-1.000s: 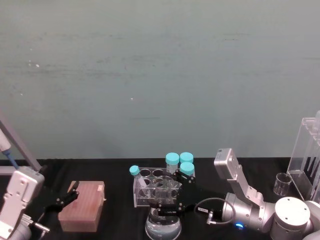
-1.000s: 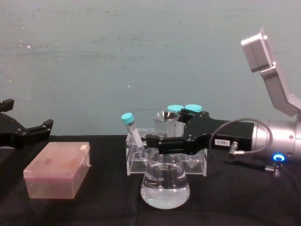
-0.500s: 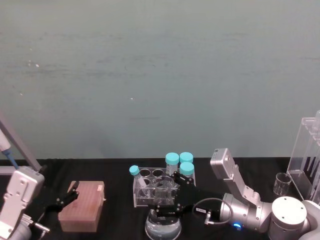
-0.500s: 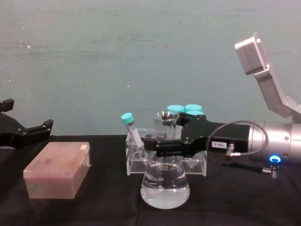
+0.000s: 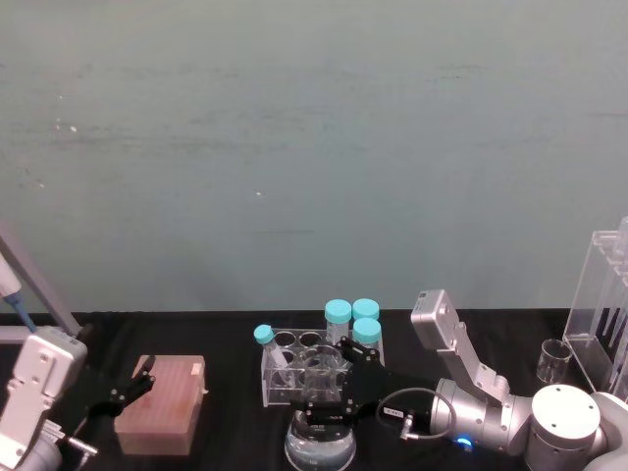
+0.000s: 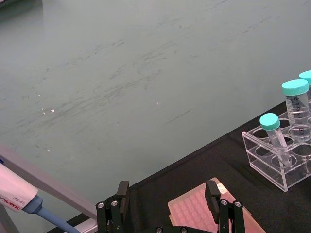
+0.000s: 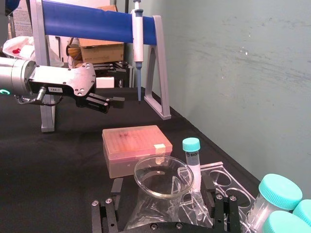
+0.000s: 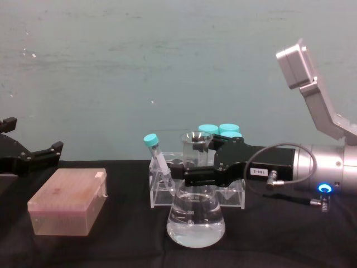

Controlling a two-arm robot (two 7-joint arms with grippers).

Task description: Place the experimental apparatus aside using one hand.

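**Right end effector set about the flask neck, before the grip**

The flask [image 8: 196, 220], part-filled with clear liquid, stands at the front centre of the bench [image 8: 290, 240], just in front of the tube rack [image 8: 159, 195]. Your right end effector [image 8: 188, 174] reaches in level from the right. Its fingers [image 7: 224, 212] are spread to either side of the narrow neck, below the flared rim. The neck is probably chosen because the rim would stop the glass slipping down once gripped. The side view cannot show whether a pad touches the glass, though the wrist view suggests a gap on both sides. The beaker [image 5: 554, 361] and tall clear stand [image 5: 601, 294] sit at the far right, apparently the set-aside area. Your left end effector [image 8: 34, 157] is parked near the pink box [image 8: 67, 207], fingers apart, since the job needs one arm. Next, close and lift gently, as the liquid can slosh.
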